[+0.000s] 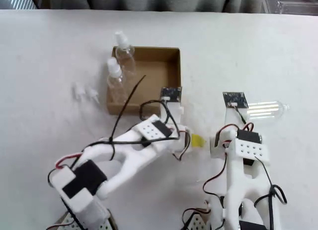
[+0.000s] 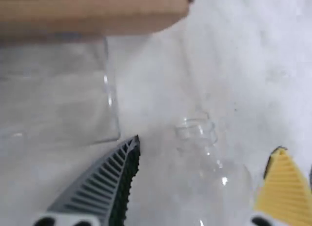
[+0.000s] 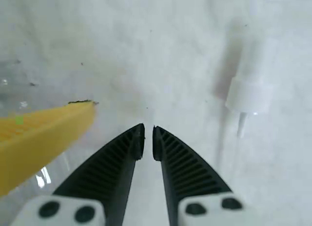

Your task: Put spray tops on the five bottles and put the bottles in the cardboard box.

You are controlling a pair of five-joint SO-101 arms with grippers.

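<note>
Just off the cardboard box's (image 2: 97, 13) near corner, my left hand (image 2: 205, 145) stands spread, one finger on either side of an uncapped clear bottle (image 2: 214, 174). Beside it my right hand (image 3: 148, 133) is pressed almost together on nothing, with a loose spray top (image 3: 248, 94) near it. Open bench (image 1: 248, 41) lies to the right, where another bare bottle (image 1: 266, 110) rests. Two capped bottles (image 1: 115, 80) sit along the box's left wall.
</note>
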